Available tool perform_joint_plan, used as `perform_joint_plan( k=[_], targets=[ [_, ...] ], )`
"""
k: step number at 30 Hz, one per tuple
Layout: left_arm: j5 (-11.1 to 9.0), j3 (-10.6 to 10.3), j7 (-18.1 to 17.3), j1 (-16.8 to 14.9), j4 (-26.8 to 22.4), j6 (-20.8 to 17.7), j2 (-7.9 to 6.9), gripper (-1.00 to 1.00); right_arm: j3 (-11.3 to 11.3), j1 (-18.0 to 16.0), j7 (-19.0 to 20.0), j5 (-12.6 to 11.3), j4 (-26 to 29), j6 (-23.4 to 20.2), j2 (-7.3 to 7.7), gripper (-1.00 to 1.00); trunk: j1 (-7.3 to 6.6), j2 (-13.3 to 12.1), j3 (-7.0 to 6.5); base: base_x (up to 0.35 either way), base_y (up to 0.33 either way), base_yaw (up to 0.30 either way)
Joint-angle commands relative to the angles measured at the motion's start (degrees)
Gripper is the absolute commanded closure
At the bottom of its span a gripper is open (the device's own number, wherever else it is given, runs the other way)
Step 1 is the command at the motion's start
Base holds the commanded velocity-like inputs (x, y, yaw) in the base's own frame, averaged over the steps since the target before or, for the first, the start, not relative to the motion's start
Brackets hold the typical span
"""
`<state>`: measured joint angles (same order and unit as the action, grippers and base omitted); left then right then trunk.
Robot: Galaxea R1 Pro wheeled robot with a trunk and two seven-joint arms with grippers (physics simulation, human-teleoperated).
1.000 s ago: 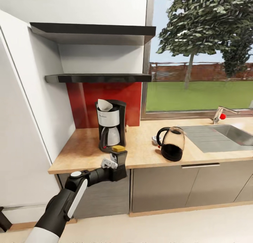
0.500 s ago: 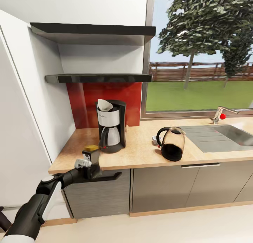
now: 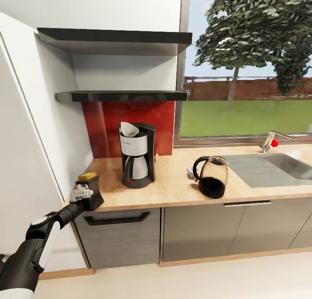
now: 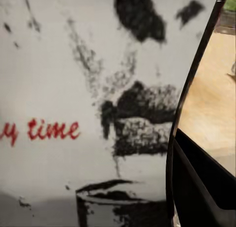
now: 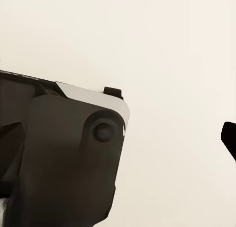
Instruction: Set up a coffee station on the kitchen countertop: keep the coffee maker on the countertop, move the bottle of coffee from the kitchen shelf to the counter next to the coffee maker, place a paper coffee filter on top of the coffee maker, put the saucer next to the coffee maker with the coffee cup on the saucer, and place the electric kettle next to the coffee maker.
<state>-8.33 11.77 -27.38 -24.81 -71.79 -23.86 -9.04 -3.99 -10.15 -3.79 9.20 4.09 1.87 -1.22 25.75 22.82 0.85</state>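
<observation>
Tabletop (image 3: 173, 188): long light tan wood-look slab over dark grey cabinet fronts with black handles, red backsplash behind its left part.

Items standing on it:
- Coffee maker (image 3: 138, 154), black, upright near the backsplash; white paper coffee filter (image 3: 128, 129) in its basket.
- Electric kettle (image 3: 212, 176), dark glass, well right of the coffee maker; small white item partly hidden just behind it.
- Sink (image 3: 277, 167), inset at the right end, tap behind it.
</observation>
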Motion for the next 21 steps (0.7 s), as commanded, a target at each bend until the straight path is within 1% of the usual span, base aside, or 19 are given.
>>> perform_joint_plan(
  k=[1,2,4,8,13,14,15,16,17,19,21],
  targets=[
    [-0.5,-0.1,1.5,0.0,0.0,0.5,0.16,1.0,-0.4,0.0,-0.3,0.2,0.0,0.3,-0.01,-1.0,0.03,0.1,0.09,0.0,0.0,0.0],
    [-0.5,-0.2,3.0,0.0,0.0,1.4,0.27,1.0,-0.3,0.0,-0.3,0.2,0.0,0.8,-0.01,-1.0,0.03,0.1,0.09,0.0,0.0,0.0],
    [-0.5,-0.7,6.9,0.1,0.0,2.7,0.51,1.0,-0.2,0.0,-0.3,0.2,0.1,3.6,0.04,-1.0,0.03,0.1,0.09,0.0,0.0,0.0],
    [-0.5,-0.9,7.9,0.1,0.0,3.0,0.51,1.0,-0.2,0.0,-0.3,0.2,0.1,4.5,0.07,-1.0,0.03,0.1,0.09,0.084,0.0,0.0],
    [-0.4,-1.4,10.0,0.2,0.4,3.1,0.53,1.0,-0.2,0.0,-0.3,0.2,0.1,4.7,0.08,-1.0,0.03,0.1,0.09,0.322,0.0,0.0],
    [-0.1,-1.9,10.4,0.2,0.6,3.2,0.54,1.0,-0.2,0.0,-0.3,0.2,0.1,4.7,0.08,-1.0,0.03,0.1,0.09,0.334,0.0,0.0],
    [1.0,-2.7,10.7,0.2,0.7,3.6,0.57,1.0,-0.2,0.0,-0.3,0.2,0.1,4.7,0.08,-1.0,0.03,0.1,0.09,0.336,0.0,0.0],
    [1.9,-3.1,10.9,0.2,0.8,4.1,0.58,1.0,-0.2,0.0,-0.3,0.2,0.1,4.7,0.08,-1.0,0.03,0.1,0.09,0.337,0.0,0.0],
    [2.4,-3.2,10.9,0.2,0.8,4.4,0.6,1.0,-0.2,0.0,-0.3,0.2,0.1,4.7,0.08,-1.0,0.03,0.1,0.09,0.337,0.0,0.0],
    [4.3,-3.5,11.1,0.2,0.8,5.7,0.66,1.0,-0.3,0.0,-0.3,0.2,0.1,4.7,0.08,-1.0,0.03,0.1,0.09,0.338,0.0,0.0],
    [4.9,-3.6,11.1,0.2,0.9,6.1,0.68,1.0,-0.3,0.0,-0.3,0.2,0.1,4.7,0.08,-1.0,0.03,0.1,0.09,0.338,0.0,0.0]
  ],
)
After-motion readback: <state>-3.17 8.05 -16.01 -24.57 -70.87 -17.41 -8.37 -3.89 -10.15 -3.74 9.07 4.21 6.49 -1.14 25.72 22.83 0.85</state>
